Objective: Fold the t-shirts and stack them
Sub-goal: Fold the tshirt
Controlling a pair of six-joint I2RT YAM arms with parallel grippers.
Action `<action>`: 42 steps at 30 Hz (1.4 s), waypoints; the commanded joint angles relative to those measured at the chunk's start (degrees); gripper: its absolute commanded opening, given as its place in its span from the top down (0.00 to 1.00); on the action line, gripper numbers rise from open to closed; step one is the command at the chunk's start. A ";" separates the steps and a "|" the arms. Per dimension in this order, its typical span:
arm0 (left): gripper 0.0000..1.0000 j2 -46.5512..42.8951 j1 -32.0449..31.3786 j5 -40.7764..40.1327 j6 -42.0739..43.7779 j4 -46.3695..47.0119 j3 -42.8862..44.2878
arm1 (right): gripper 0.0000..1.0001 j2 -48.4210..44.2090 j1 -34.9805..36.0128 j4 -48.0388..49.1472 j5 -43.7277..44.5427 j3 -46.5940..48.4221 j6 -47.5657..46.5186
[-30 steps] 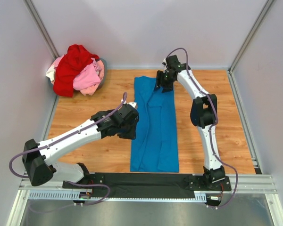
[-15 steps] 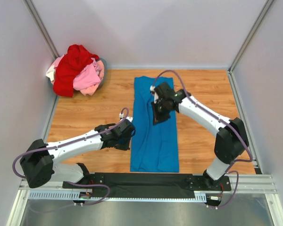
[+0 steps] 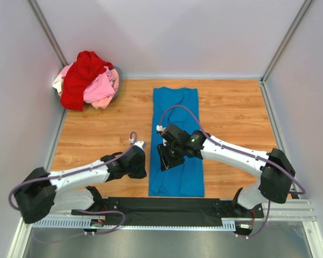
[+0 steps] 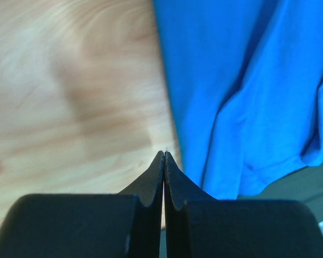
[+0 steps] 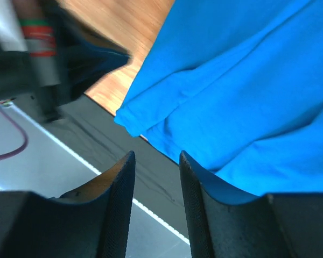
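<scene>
Finds the bright blue t-shirt folded into a long narrow strip at the middle of the table, lying flat and running far to near, softly creased, its near hem reaching the black mat. Finds the red t-shirt, the light pink t-shirt and the whitish t-shirt crumpled in one heap at the far-left corner, red uppermost.

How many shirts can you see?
4. The blue t-shirt lies flat in the middle; the red t-shirt, pink t-shirt and whitish t-shirt are heaped in the far left corner. More may hide in that heap.
</scene>
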 commanded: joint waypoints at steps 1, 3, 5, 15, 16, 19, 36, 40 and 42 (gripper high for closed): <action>1.00 -12.70 0.15 -7.11 -5.87 -8.47 -1.37 | 0.59 3.75 3.27 1.55 5.76 1.91 2.94; 1.00 -21.84 0.07 -10.88 -8.07 -19.28 0.37 | 0.61 6.21 4.76 -0.03 9.01 3.58 3.29; 0.98 -27.12 0.15 -15.11 -8.60 -28.04 1.96 | 0.62 10.16 7.40 -2.84 10.52 7.27 3.38; 0.94 -38.13 0.06 -16.27 -9.49 -35.31 4.78 | 0.61 25.46 17.07 -12.87 21.15 21.68 5.31; 0.95 -37.95 0.07 -15.74 -9.22 -35.22 4.95 | 0.60 26.95 17.94 -13.83 21.33 22.39 5.49; 0.95 -38.13 0.07 -15.30 -9.13 -35.57 5.57 | 0.59 29.59 19.44 -16.03 22.56 25.47 6.19; 0.93 -43.23 0.07 -16.17 -7.90 -42.69 13.04 | 0.69 35.14 22.17 -20.17 27.13 28.55 10.06; 0.93 -43.31 0.07 -16.00 -7.64 -42.25 12.87 | 0.86 33.12 22.35 -21.57 29.33 28.11 11.03; 0.93 -43.14 0.07 -16.00 -7.55 -42.16 12.95 | 0.91 32.07 22.26 -22.19 30.38 27.50 11.73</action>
